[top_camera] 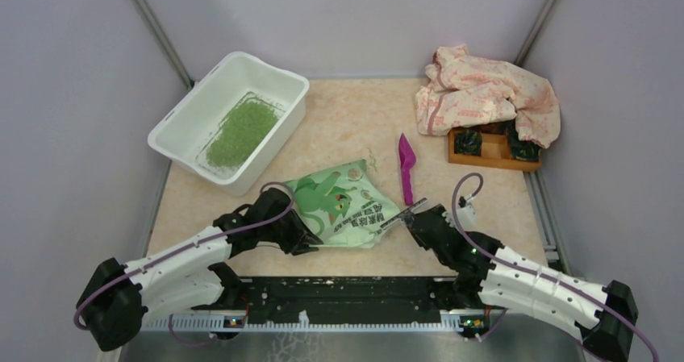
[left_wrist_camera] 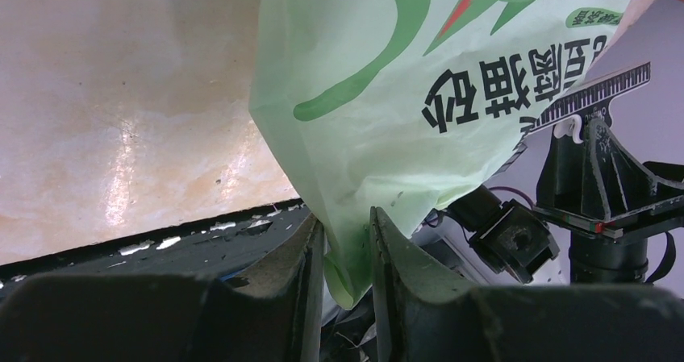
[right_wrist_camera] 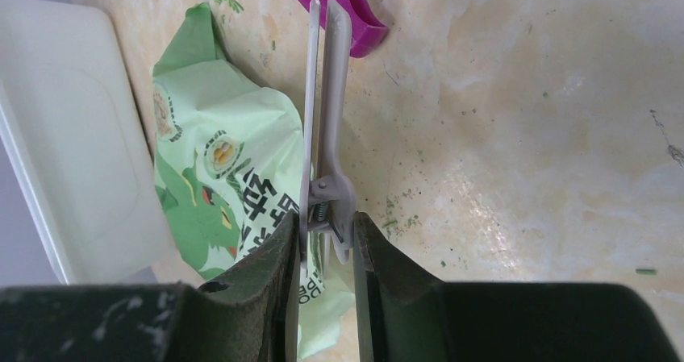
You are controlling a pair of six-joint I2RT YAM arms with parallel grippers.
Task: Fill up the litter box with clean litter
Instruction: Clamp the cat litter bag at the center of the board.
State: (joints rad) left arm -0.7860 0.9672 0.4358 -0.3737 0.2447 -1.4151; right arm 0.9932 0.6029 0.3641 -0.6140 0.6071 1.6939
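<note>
One litter box (top_camera: 202,100) sits at the far-left corner of the worktop (top_camera: 355,112), turned at an angle to the edges. Inside it is a single patch of clean litter (top_camera: 240,132), which covers part of the floor on the side nearer the arms. The rest of the floor is bare white.

One light green printed bag (top_camera: 343,205) lies near the middle of the near edge, just beside the box's near corner. The left gripper (top_camera: 310,241) has its fingers (left_wrist_camera: 310,257) partly open around a fold at the bag's near-left edge. The right gripper (top_camera: 413,217) is clamped on one long pale clip (right_wrist_camera: 327,96) at the spring hinge. The clip's two arms lie together and run along the bag's right edge. A few green granules (right_wrist_camera: 403,201) are scattered on the worktop beside the clip.

One purple plastic piece (top_camera: 406,167) lies just beyond the bag's right side. At the far-right corner stands one orange wooden tray (top_camera: 484,159) with two dark objects visible in its compartments. One crumpled pink-patterned cloth (top_camera: 484,96) is draped over the tray's far side.
</note>
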